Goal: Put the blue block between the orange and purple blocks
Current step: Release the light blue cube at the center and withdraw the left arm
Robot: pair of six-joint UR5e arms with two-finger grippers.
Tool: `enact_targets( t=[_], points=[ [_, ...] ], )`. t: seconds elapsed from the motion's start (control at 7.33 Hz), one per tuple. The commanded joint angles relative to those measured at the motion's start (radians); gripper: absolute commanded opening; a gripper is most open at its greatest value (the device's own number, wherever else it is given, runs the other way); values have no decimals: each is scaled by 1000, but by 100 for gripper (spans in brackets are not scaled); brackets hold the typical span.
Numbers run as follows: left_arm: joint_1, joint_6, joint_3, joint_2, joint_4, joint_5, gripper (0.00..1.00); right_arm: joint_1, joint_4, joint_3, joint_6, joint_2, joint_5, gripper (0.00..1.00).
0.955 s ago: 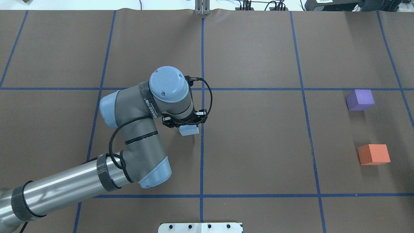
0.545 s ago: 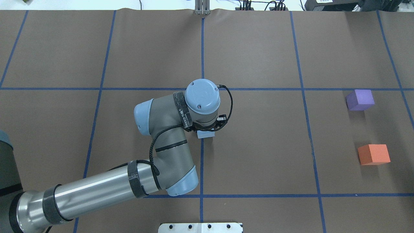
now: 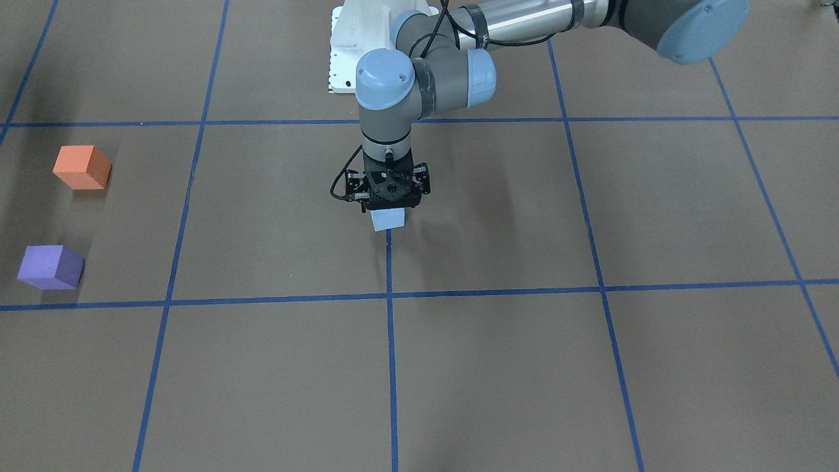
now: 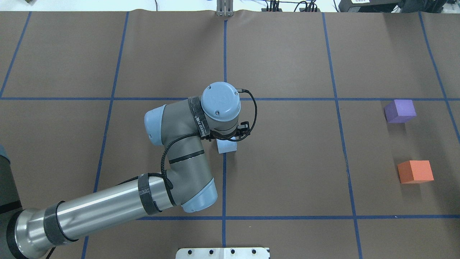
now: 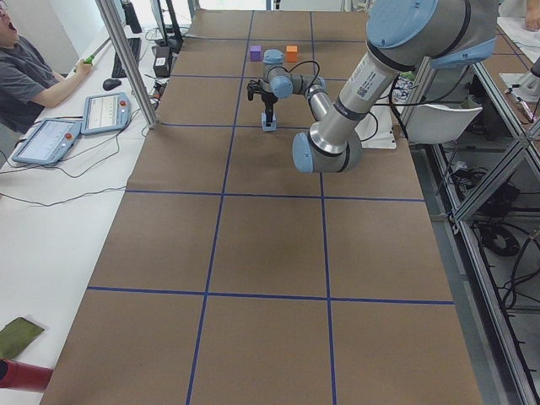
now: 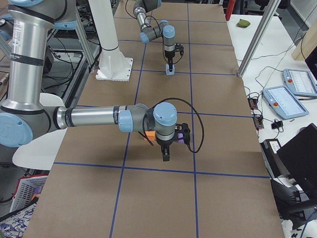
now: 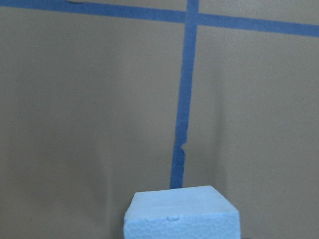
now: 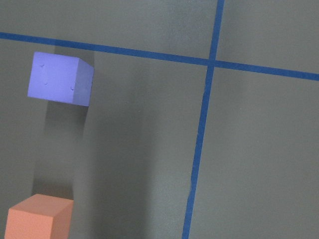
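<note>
Brown paper covers the table (image 3: pixel 590 367), and in the front view we see the left gripper (image 3: pixel 388 211) letting go of the blue block (image 3: pixel 388 221) over the middle tape line (image 3: pixel 391 367), well apart from the orange block (image 3: pixel 81 168) and purple block (image 3: pixel 50 267). From overhead we find those two off to the right with a gap between them. In the right-side view the right gripper (image 6: pixel 166 156) hangs near that pair, pointing down, but we cannot tell whether it is parted or closed.
</note>
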Motion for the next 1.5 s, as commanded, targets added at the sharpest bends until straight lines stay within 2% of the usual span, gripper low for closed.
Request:
enact_targets(
  t=[0.0,0.14,0.27,0.41,0.55,0.82,1.23,1.36],
  points=[
    [-76,110,-194,16,310,-54,100,0,46,7,1,6,62,100],
    [-128,149,-360,65,450,-53,100,0,70,12,1,6,110,100],
    [-168,163,-516,178,461,-62,100,-2,91,12,3,6,191,100],
    [-201,246,-616,272,459,-65,100,-17,140,10,4,13,207,100],
    [-248,378,-645,329,462,-91,100,-55,171,13,105,76,202,100],
    [-395,675,-650,434,462,-216,100,-208,376,35,458,107,164,100],
    [-674,1213,-665,681,455,-319,100,-498,380,110,792,246,-82,100],
    [-801,1408,-636,756,453,-368,100,-571,328,110,892,326,-100,100]
  ],
)
